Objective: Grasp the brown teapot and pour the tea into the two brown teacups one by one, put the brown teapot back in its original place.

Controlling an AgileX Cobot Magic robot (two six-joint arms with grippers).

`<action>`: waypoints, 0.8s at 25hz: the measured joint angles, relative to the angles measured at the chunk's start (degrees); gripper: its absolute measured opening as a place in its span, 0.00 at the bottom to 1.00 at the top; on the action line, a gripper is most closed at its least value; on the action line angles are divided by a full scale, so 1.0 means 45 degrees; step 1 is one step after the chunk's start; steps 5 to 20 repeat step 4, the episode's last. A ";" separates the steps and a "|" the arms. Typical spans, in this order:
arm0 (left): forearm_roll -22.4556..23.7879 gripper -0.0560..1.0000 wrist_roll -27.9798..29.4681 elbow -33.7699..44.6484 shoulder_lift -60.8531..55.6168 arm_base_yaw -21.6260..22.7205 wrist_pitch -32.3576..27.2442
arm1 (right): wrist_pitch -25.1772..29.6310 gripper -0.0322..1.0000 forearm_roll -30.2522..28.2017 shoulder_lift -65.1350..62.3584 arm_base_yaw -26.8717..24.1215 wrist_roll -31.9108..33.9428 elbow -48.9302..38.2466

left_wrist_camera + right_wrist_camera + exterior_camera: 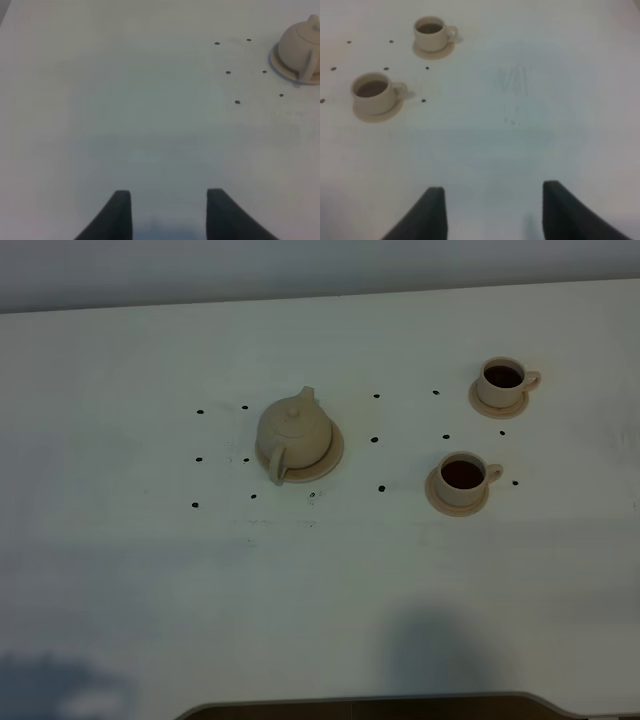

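We see a matt, clay-like brown teapot, matching matt teacups holding glossy dark liquid, and a smooth white tabletop.

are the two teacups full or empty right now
Both hold dark liquid. The far teacup and the near teacup each show a dark brown surface inside; how deep it goes cannot be told.

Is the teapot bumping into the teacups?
Apart. In the exterior high view the brown teapot sits on its saucer, with bare white table and black dots between it and the two brown teacups.
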State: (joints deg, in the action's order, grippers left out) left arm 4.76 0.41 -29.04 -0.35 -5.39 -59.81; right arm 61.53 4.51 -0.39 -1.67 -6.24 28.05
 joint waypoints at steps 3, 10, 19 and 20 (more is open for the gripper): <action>0.0000 0.41 0.0000 0.0000 0.0000 0.0000 0.0000 | 0.0000 0.43 0.0000 0.0000 0.0000 0.0000 0.0000; 0.0000 0.41 0.0000 0.0000 0.0000 0.0000 0.0000 | 0.0000 0.42 0.0000 0.0000 0.0000 0.0000 0.0000; 0.0000 0.41 0.0000 0.0000 0.0000 0.0000 0.0000 | 0.0000 0.42 0.0000 0.0000 0.0000 0.0000 0.0000; 0.0000 0.41 0.0000 0.0000 0.0000 0.0000 0.0000 | 0.0000 0.42 0.0000 0.0000 0.0000 0.0000 0.0000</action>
